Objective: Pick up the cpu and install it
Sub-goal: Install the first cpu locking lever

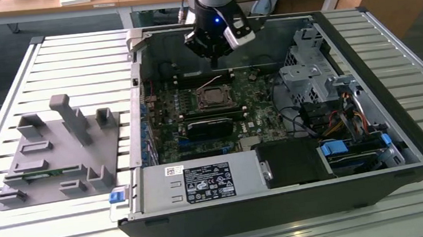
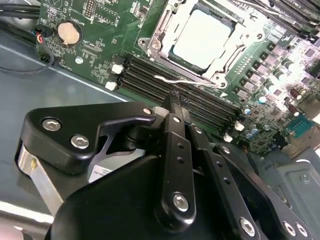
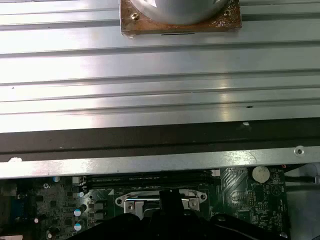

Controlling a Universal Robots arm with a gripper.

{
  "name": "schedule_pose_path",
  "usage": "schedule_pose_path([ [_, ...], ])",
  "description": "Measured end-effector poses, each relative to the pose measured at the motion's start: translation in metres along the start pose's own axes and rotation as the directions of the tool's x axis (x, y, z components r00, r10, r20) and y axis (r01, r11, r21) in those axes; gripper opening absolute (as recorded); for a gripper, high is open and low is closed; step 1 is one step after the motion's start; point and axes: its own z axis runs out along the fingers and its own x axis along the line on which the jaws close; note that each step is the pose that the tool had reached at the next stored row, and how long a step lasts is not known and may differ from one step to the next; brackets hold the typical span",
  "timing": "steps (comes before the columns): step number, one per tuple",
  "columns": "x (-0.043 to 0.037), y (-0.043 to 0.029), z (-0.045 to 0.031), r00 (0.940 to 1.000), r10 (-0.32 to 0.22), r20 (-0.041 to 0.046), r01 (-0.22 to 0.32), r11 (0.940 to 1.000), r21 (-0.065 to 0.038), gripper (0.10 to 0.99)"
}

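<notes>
Pincer (image 2: 175, 100) looks clenched and empty, hovering just above the motherboard with the cpu (image 2: 202, 39) already seated in its socket (image 2: 165, 30) just beyond the tips, so go gently here.

No readable text in any view. White label (image 1: 209, 182) with dark print block on power supply housing (image 1: 195, 196), exterior view: print too small to read. Small white sticker (image 1: 172, 170) beside it: also unreadable. Motherboard (image 2: 100, 45) in second wrist view carries tiny white markings, not legible. Pale label below gripper linkage: blurred.
</notes>
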Motion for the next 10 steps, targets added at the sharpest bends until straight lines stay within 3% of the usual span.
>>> schedule_pose_path([
  [10, -0.0001, 0.0013, -0.0118, 1.0000, 0.000, 0.0000, 0.000, 1.0000, 0.000, 0.122],
])
